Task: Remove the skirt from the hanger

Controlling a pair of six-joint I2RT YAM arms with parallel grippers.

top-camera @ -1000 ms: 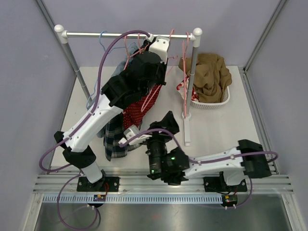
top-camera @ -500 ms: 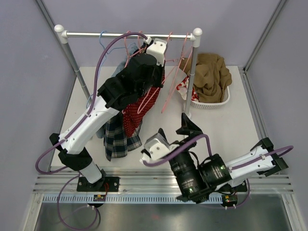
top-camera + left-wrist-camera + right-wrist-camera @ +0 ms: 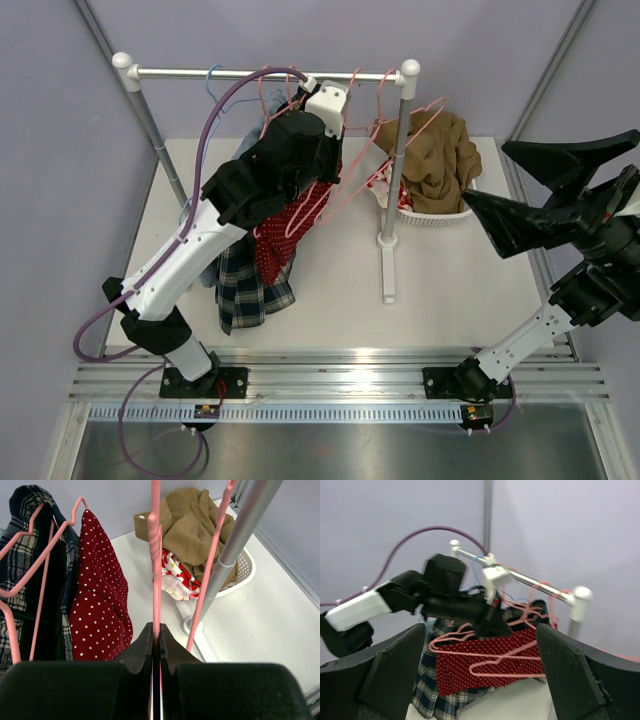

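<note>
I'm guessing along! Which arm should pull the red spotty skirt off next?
Probably right: the right gripper is open and empty; the left gripper is shut on a pink hanger beside the skirt.

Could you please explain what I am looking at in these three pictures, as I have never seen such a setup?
These are two robot arms bolted at the near edge of a table. The overhead view looks down on both; the other two come from cameras on each wrist. The left gripper is shut on a pink hanger by the clothes rail, where a red dotted garment and a plaid garment hang. The right gripper is up high, open and empty. On the table stands a white basket holding brown cloth.
</note>
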